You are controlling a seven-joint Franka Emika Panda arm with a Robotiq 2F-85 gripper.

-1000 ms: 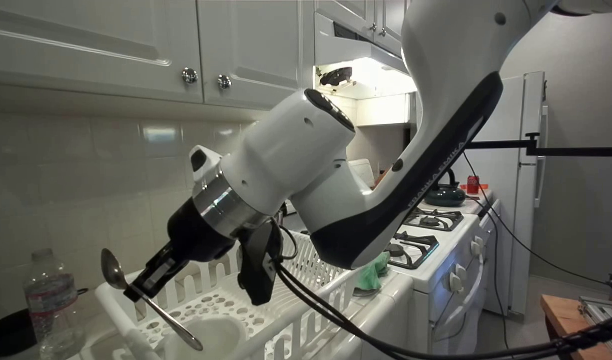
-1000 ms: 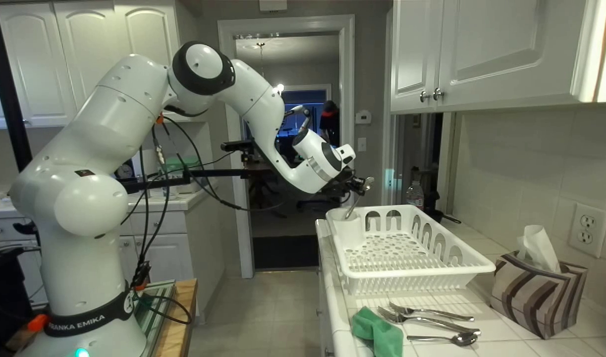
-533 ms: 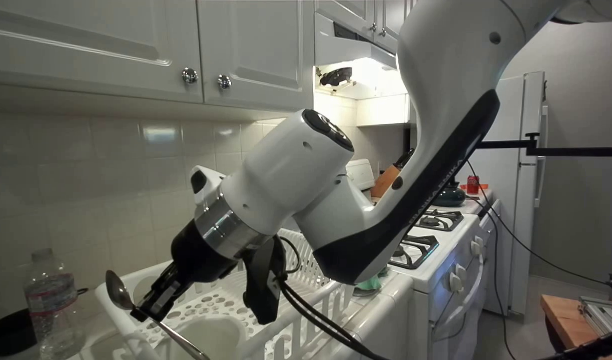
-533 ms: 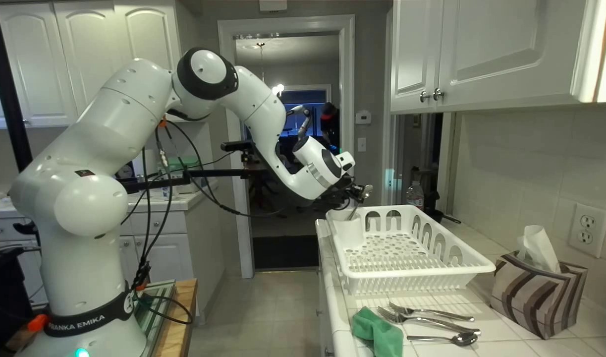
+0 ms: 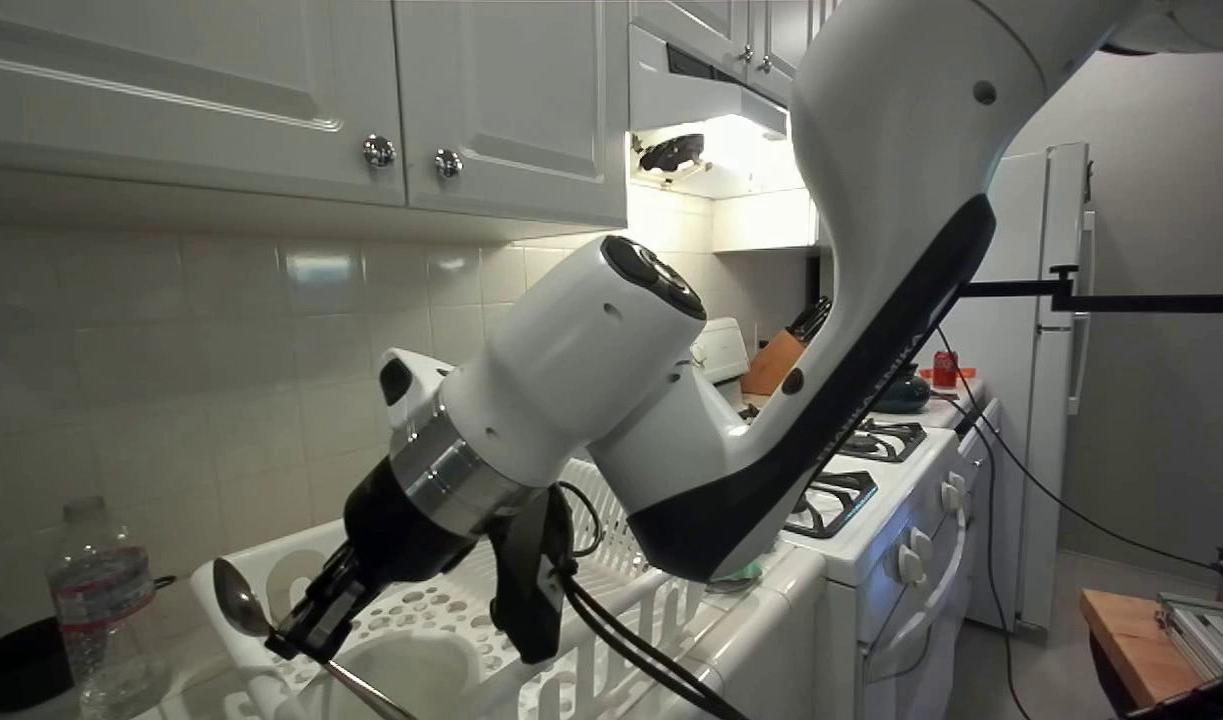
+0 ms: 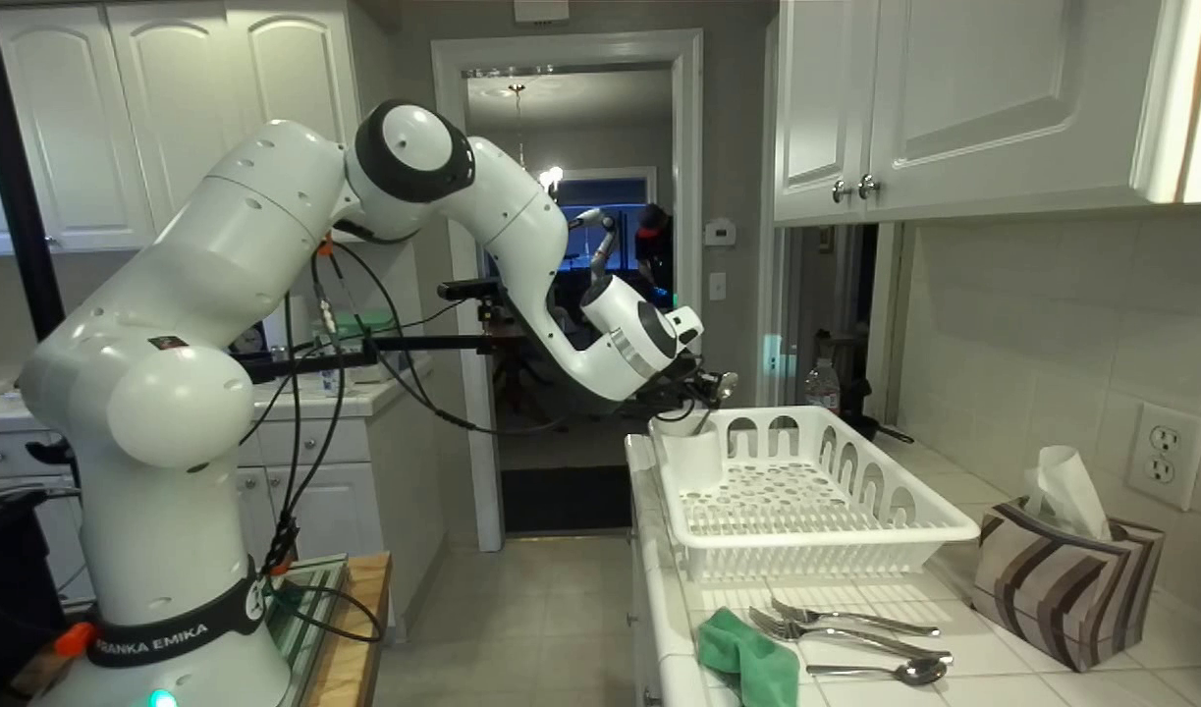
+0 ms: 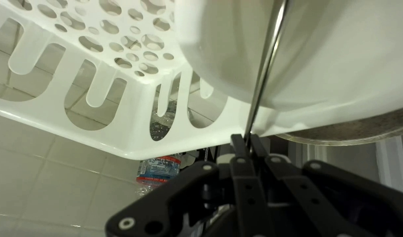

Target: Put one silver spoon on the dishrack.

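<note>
My gripper (image 5: 296, 640) is shut on a silver spoon (image 5: 239, 597), near its bowl. The bowl points up and the thin handle slants down. In an exterior view the handle reaches into the mouth of the round white cutlery cup (image 6: 693, 463) of the dishrack (image 6: 831, 540). In the wrist view the fingertips (image 7: 249, 140) pinch the spoon's handle (image 7: 266, 62), which runs across the cup's inside (image 7: 336, 62); the bowl is hidden there. The gripper is just above the rack's end rim (image 7: 188, 146). A second silver spoon (image 6: 919, 672) lies on the counter.
Two forks (image 6: 860, 621) and a green cloth (image 6: 752, 656) lie on the counter before the rack. A striped tissue box (image 6: 1066, 579) stands beside it. A plastic bottle (image 5: 106, 600) and a dark pan (image 5: 21, 665) are beyond the rack's end. Cabinets (image 5: 511, 110) hang above.
The arm has come down, and the spoon has lowered with it, its handle going deeper into the cutlery cup. The cup and rack appear to have shifted very slightly. The grip is unchanged.
</note>
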